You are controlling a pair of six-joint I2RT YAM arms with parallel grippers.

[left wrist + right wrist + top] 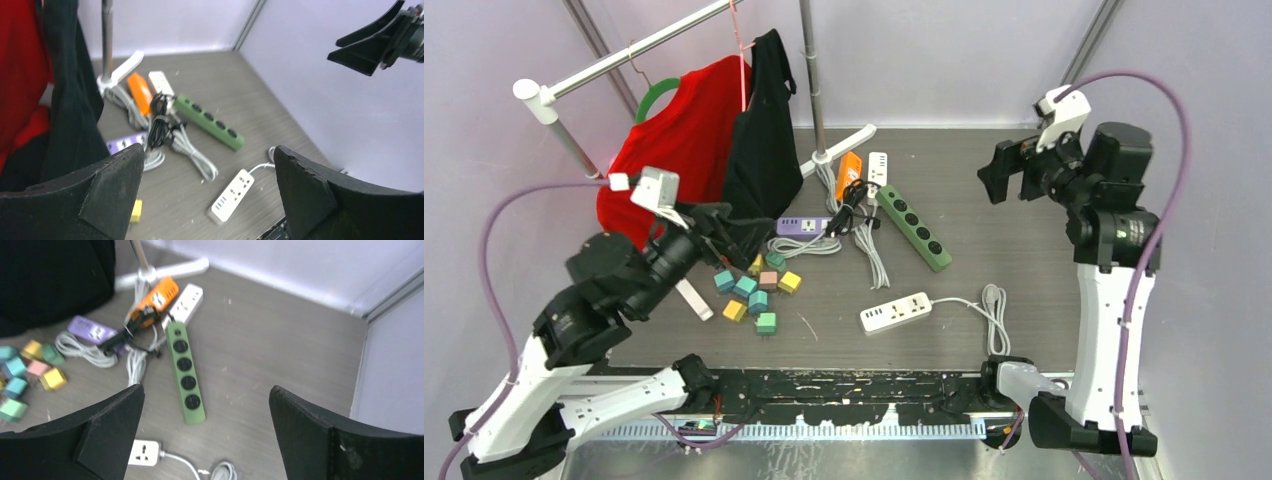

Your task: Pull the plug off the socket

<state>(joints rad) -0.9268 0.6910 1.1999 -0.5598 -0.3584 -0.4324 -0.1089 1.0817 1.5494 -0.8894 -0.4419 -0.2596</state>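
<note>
Top external: grey table (pixel 1034 265), lilac walls (pixel 944 60); left pincer (pixel 729 228) and right pincer (pixel 994 172) both spread apart.

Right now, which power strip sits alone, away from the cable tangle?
The white power strip nearest the arm bases, its own cord coiled beside it. The green strip, purple strip, orange strip and far white strip cluster at the cable tangle.

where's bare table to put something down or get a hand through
Widest bare patch: the table between the green power strip and the right arm. A smaller one lies between the coloured cubes and the white power strip. Crowded: the cable tangle by the purple strip.
</note>
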